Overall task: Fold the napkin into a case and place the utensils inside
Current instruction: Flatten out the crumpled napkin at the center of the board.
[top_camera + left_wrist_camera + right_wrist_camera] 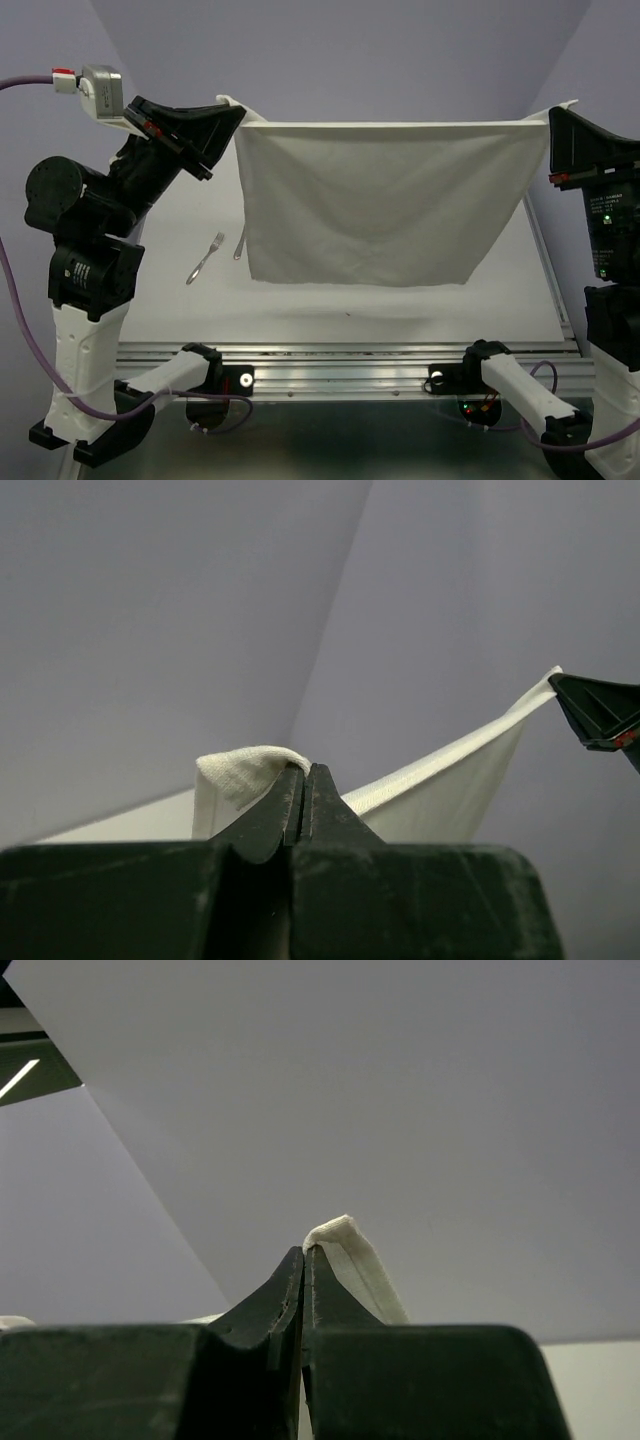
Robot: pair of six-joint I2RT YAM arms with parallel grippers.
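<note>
The white napkin (385, 200) hangs as a flat sheet above the table, its top edge stretched taut between my two raised grippers. My left gripper (235, 108) is shut on the top left corner, and in the left wrist view that corner (240, 772) bunches over the closed gripper (303, 772). My right gripper (552, 115) is shut on the top right corner, which pokes out above it (345, 1235) in the right wrist view (305, 1252). On the table to the napkin's left lies a silver fork (205, 258). A second slim utensil (239, 245) shows partly at the napkin's edge. No case shows.
The white table (180, 300) lies under the hanging sheet, with a metal rail (350, 355) along its near edge. Purple walls close in behind and on both sides. The other arm's black gripper (600, 712) shows at the right of the left wrist view.
</note>
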